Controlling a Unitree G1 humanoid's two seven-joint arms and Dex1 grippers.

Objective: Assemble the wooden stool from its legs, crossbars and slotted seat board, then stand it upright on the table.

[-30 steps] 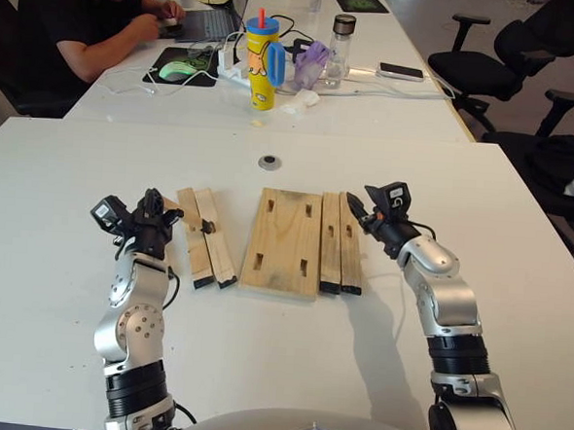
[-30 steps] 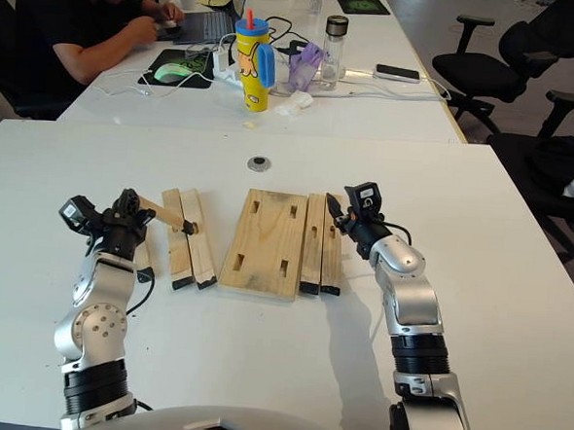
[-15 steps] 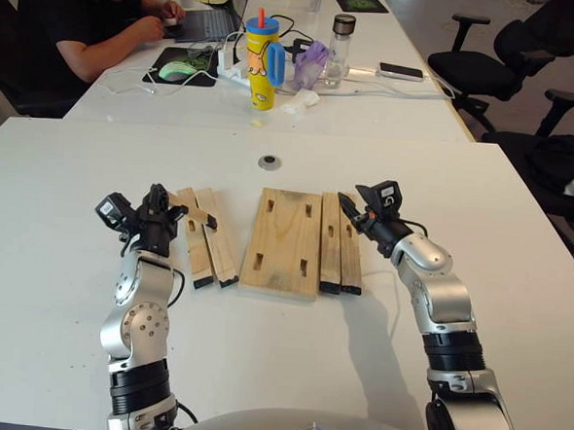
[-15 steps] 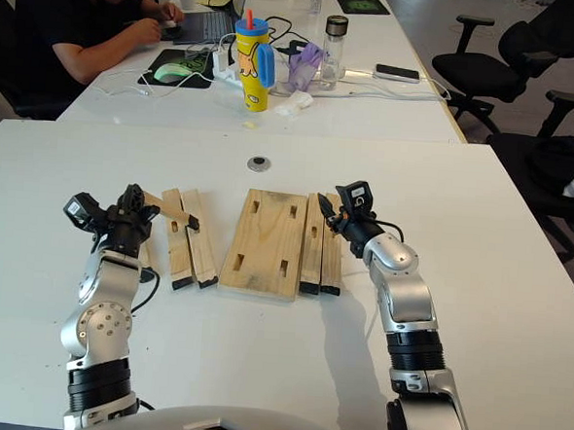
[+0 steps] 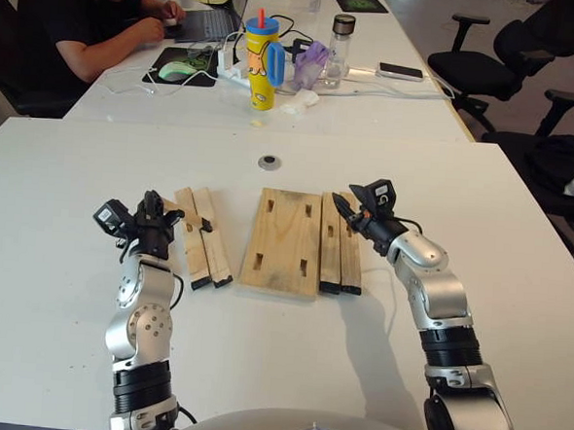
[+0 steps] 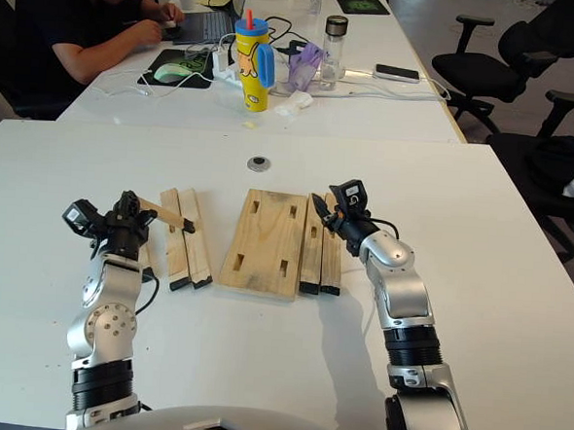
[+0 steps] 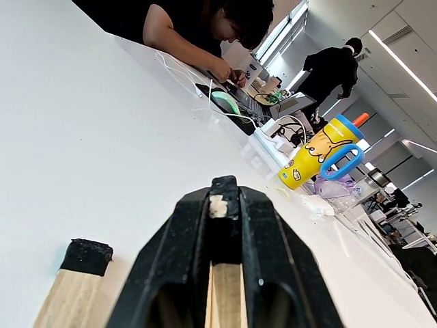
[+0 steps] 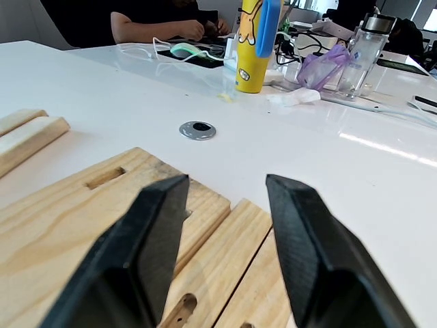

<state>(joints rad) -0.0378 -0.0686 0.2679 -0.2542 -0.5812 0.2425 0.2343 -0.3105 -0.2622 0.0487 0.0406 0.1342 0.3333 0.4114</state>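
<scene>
Slotted seat board (image 5: 285,242) is lying flat at centre frame on the white tabletop (image 5: 288,361). Right pair of legs (image 5: 341,248) is lying side by side against its right edge. Left pair of legs (image 5: 203,241) is lying to its left w/ a gap. Left pincer (image 5: 160,215), centre-left, is clamping tight on a thin crossbar (image 6: 170,217) angling over the left pair of legs. Right pincer (image 5: 342,205) is hovering at the far end of the right pair of legs, jaws partly open, gripping nothing. Round grommet (image 5: 269,162) is sitting above the board.
</scene>
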